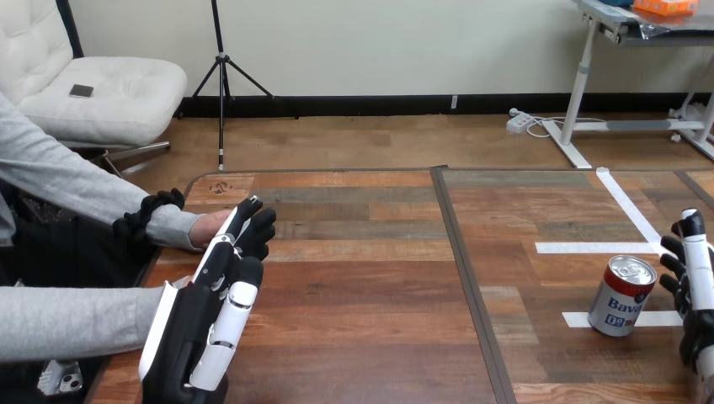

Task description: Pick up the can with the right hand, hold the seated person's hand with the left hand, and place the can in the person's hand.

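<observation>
A red and white can with a silver top stands upright on the table's right half, on a strip of white tape. My right hand is just right of it at the view's edge, open with fingers pointing left, a small gap from the can. My left hand reaches forward at the left with fingers fairly straight. Its fingertips lie over the person's hand, which rests at the table's left edge and is mostly hidden. I cannot tell whether they touch.
The person's second forearm in a grey sleeve comes in at lower left, its hand hidden behind my left hand. White tape strips mark the right half of the wooden table. A dark seam runs down the middle.
</observation>
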